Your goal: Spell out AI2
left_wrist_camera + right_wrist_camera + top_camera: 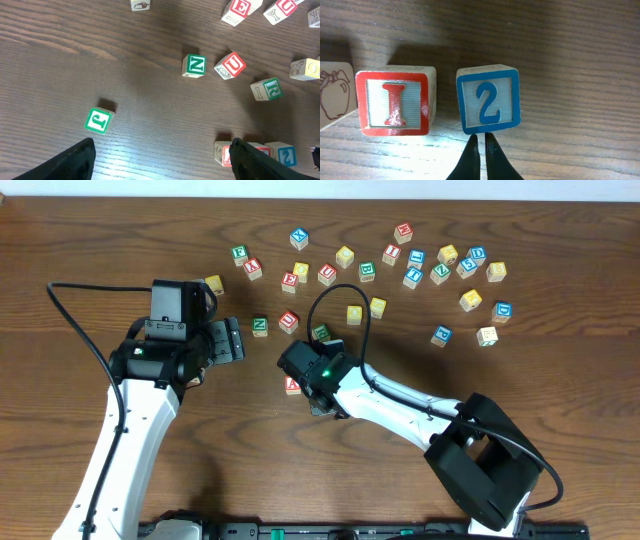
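In the right wrist view the red I cube (395, 101) and the blue 2 cube (489, 99) stand side by side, a small gap between them. A cube face with an apple drawing (334, 95) sits left of the I. My right gripper (481, 139) is shut and empty, its tips at the 2 cube's near edge. In the overhead view the red A cube (292, 385) shows beside the right gripper (322, 392), which hides the I and the 2. My left gripper (162, 157) is open and empty; the row (222, 152) is partly behind its right finger.
Loose cubes lie near the row: a green N (194, 65), a red U (230, 65), a green R (270, 88) and a green J (98, 120). Many more cubes are scattered across the back of the table (400, 260). The left gripper (232, 340) hovers left of the row.
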